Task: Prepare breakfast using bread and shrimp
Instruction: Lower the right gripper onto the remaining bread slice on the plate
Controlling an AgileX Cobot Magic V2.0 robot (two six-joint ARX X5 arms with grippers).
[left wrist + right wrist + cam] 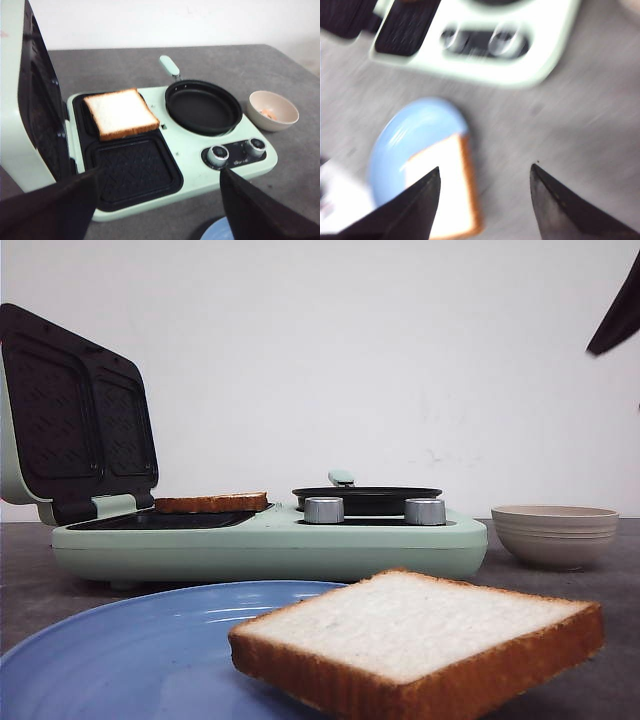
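One slice of bread lies on the blue plate at the front, overhanging its right rim; the blurred right wrist view also shows this bread. My right gripper hangs open above the slice's right edge and the bare table. A second slice of bread rests on the far grill plate of the mint-green sandwich maker. My left gripper is open and empty, above the maker's near edge. The shrimp lies in the beige bowl.
The maker's lid stands open at the left. A black pan sits on its right half, behind two silver knobs. The near grill plate holds nothing. A dark part of an arm shows at upper right.
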